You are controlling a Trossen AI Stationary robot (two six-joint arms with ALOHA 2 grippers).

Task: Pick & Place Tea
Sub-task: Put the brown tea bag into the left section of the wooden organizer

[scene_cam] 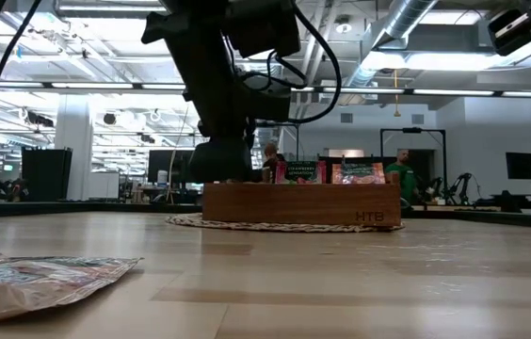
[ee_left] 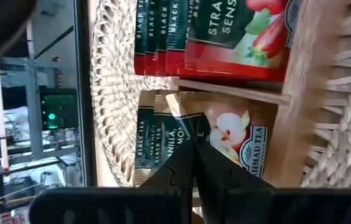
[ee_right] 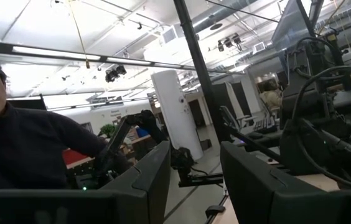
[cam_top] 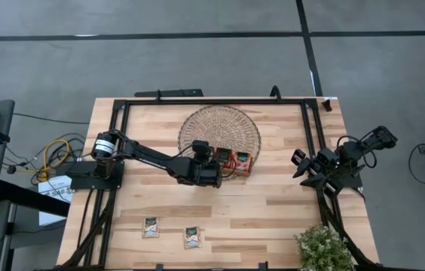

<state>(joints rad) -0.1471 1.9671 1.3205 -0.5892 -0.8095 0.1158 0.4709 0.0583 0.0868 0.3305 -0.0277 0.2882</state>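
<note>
A brown wooden tray (cam_top: 244,168) stands on a round woven mat (cam_top: 220,120) at mid-table. Red tea sachets (ee_left: 225,37) stand upright in one compartment. Cream and dark-green sachets fill the neighbouring one. My left gripper (ee_left: 195,149) reaches over the tray's left end (scene_cam: 223,202), shut on a cream sachet with a fruit picture (ee_left: 231,134). Two more sachets (cam_top: 150,226) (cam_top: 192,237) lie flat near the table's front edge. My right gripper (ee_right: 194,180) is open, raised at the table's right side (cam_top: 304,169) and holding nothing. My left gripper pinches the cream sachet between its two fingers at its edge (ee_left: 191,127), beside the dark-green printed strip. The fingers slant down at it from the table's left. The sachet stands tilted in the tray's compartment, one corner (ee_left: 170,98) against the wooden divider.
A black frame (cam_top: 197,101) borders the table. A potted plant (cam_top: 322,248) stands at the near right corner. One loose sachet (scene_cam: 40,278) lies close to the low camera. A person (ee_right: 14,149) shows in the room beyond the table.
</note>
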